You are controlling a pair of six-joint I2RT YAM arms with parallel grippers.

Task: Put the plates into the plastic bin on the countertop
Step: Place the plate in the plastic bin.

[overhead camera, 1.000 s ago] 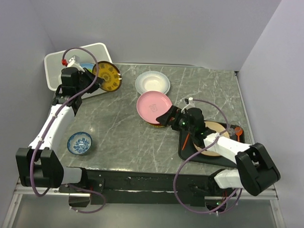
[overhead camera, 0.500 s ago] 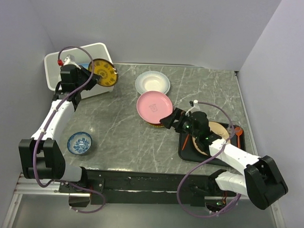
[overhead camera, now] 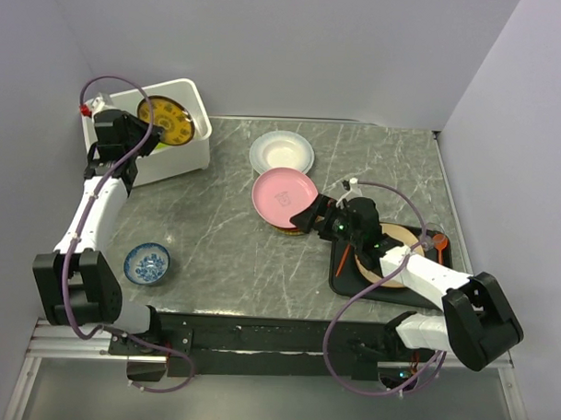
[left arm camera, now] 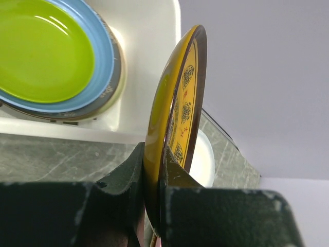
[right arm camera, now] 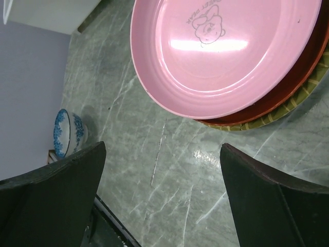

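Observation:
My left gripper (left arm camera: 154, 154) is shut on the rim of the yellow patterned plate (left arm camera: 177, 103), held on edge and tilted. In the top view that plate (overhead camera: 167, 120) hangs over the white plastic bin (overhead camera: 178, 162) at the back left. In the bin (left arm camera: 149, 31) a green plate (left arm camera: 43, 51) lies on a light blue plate (left arm camera: 105, 56). My right gripper (right arm camera: 162, 175) stands open above the bare countertop (right arm camera: 205, 170), just short of the pink plate (right arm camera: 226, 46), which tops a red-orange plate (right arm camera: 288, 98) and a woven yellow one (right arm camera: 303, 100). A white plate (overhead camera: 281, 152) lies behind the pink stack (overhead camera: 284, 194).
A small blue-and-white bowl (overhead camera: 147, 262) sits near the front left of the countertop (overhead camera: 224, 236). A black tray (overhead camera: 347, 279) at the front right carries a cream plate (overhead camera: 397, 240) and an orange utensil (overhead camera: 439, 241), partly under my right arm. Grey walls close the scene.
My left arm has carried the yellow patterned plate back and left, from beside the bin's right wall to above the bin. The right gripper has stayed open by the pink plate, barely shifting.

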